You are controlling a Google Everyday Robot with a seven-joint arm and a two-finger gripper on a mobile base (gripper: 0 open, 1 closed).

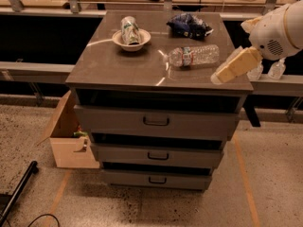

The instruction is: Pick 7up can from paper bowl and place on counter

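Note:
The 7up can [129,29], green and white, lies tilted in the off-white paper bowl [139,41] at the back left of the counter [123,67]. The counter is a glossy dark top on a grey three-drawer cabinet. My gripper [228,71], cream-coloured on a white arm, hangs over the counter's front right corner, pointing down and left. It is far to the right of the bowl and holds nothing that I can see.
A clear plastic water bottle [194,56] lies on its side right of centre, between gripper and bowl. A dark blue crumpled bag [189,25] sits at the back right. An open cardboard box [71,138] stands on the floor, left of the cabinet. A shelf runs behind.

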